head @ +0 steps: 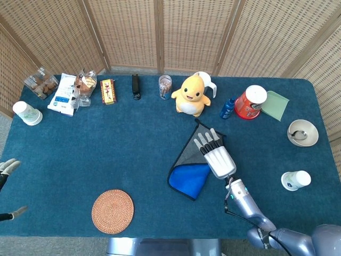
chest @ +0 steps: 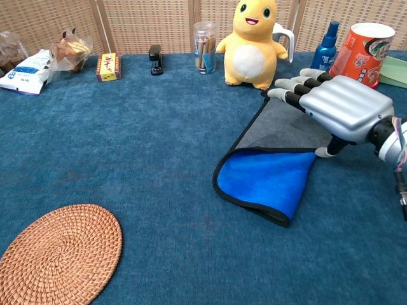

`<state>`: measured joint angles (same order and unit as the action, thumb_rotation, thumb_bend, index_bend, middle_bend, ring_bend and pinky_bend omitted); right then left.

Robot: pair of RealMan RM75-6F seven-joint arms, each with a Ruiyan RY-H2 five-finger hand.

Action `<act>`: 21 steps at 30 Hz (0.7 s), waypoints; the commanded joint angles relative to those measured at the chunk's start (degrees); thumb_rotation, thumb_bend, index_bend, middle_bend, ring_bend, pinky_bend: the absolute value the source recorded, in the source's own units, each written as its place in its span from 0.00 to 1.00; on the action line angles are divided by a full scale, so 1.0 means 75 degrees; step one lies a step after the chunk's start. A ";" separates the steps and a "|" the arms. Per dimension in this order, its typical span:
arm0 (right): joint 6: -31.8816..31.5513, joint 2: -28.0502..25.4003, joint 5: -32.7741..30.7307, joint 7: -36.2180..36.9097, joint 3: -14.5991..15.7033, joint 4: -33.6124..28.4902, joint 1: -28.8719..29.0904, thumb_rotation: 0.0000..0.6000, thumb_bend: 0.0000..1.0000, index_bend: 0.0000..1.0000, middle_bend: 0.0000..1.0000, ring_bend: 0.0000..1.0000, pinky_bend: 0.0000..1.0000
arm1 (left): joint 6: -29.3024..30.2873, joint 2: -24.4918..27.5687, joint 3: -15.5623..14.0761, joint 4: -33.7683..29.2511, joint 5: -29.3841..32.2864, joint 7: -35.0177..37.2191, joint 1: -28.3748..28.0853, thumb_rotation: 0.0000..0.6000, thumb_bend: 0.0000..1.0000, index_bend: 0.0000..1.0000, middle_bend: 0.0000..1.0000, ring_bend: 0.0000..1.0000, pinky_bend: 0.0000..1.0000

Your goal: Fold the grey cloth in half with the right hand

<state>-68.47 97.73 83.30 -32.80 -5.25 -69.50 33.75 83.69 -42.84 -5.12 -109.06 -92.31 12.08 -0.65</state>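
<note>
I see the soft grey cloth with blue underside and black hem (chest: 273, 159) lying partly folded on the napped blue worktop (chest: 159, 146), near the yellow plush toy (chest: 251, 41). My right hand (chest: 340, 105) rests flat, fingers spread, on its grey side.

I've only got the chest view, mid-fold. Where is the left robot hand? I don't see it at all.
Observer: The left robot hand shows only at the head view's left border, off the table and far from the grey cloth.
Operator: What's right of the right robot hand, past my frame?
Observer: A paper cup sits near the front right, well apart from that hand.
Operator: Anything else over there?
Observer: A bowl with a spoon in it, further back by the table's right edge.
</note>
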 commanded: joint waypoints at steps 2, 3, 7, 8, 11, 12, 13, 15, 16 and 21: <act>-0.0060 0.0066 0.0030 0.0064 -0.0031 0.0094 -0.0011 1.00 0.00 0.00 0.00 0.00 0.10 | -0.0012 -0.0004 -0.0002 -0.0006 0.0005 -0.0012 -0.0003 1.00 0.12 0.00 0.00 0.00 0.00; -0.0074 0.0083 0.0032 0.0081 -0.0041 0.0108 -0.0015 1.00 0.00 0.00 0.00 0.00 0.10 | -0.0015 -0.0005 0.0000 -0.0009 0.0010 -0.0012 -0.0005 1.00 0.12 0.00 0.00 0.00 0.00; -0.0153 0.0119 0.0081 0.0114 -0.0078 0.0095 -0.0018 1.00 0.00 0.00 0.00 0.00 0.10 | -0.0021 -0.0006 0.0000 -0.0009 0.0009 -0.0017 -0.0009 1.00 0.12 0.00 0.00 0.00 0.00; -0.0179 0.0129 0.0097 0.0107 -0.0091 0.0085 -0.0015 1.00 0.00 0.00 0.00 0.00 0.10 | -0.0025 -0.0005 -0.0001 -0.0011 0.0007 -0.0015 -0.0011 1.00 0.12 0.00 0.00 0.00 0.00; -0.0232 0.0176 0.0110 0.0076 -0.0145 0.0067 -0.0003 1.00 0.00 0.00 0.00 0.00 0.11 | -0.0023 -0.0002 -0.0003 -0.0013 0.0002 -0.0009 -0.0010 1.00 0.12 0.00 0.00 0.00 0.00; -0.0235 0.0201 0.0098 0.0060 -0.0169 0.0064 0.0004 1.00 0.00 0.00 0.00 0.00 0.11 | -0.0019 -0.0001 -0.0003 -0.0012 -0.0001 -0.0008 -0.0009 1.00 0.12 0.00 0.00 0.00 0.00; -0.0236 0.0228 0.0082 0.0036 -0.0193 0.0066 0.0011 1.00 0.00 0.00 0.00 0.00 0.11 | -0.0015 -0.0001 -0.0005 -0.0012 -0.0006 -0.0001 -0.0007 1.00 0.12 0.00 0.00 0.00 0.00; -0.0224 0.0299 0.0045 -0.0020 -0.0243 0.0065 0.0035 1.00 0.00 0.00 0.00 0.00 0.11 | -0.0012 0.0001 -0.0006 -0.0009 -0.0012 0.0007 -0.0007 1.00 0.12 0.00 0.00 0.00 0.00; -0.0221 0.0336 0.0032 -0.0054 -0.0264 0.0069 0.0048 1.00 0.00 0.00 0.00 0.00 0.11 | -0.0010 0.0003 -0.0007 -0.0007 -0.0014 0.0011 -0.0006 1.00 0.12 0.00 0.00 0.00 0.00; -0.0173 0.0546 -0.0030 -0.0243 -0.0374 0.0106 0.0146 1.00 0.00 0.00 0.00 0.00 0.11 | -0.0006 0.0011 -0.0006 0.0005 -0.0015 0.0049 -0.0006 1.00 0.12 0.00 0.00 0.00 0.00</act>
<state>-69.86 101.59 83.20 -34.40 -7.87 -68.80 34.68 83.65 -42.76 -5.17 -109.03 -92.43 12.41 -0.70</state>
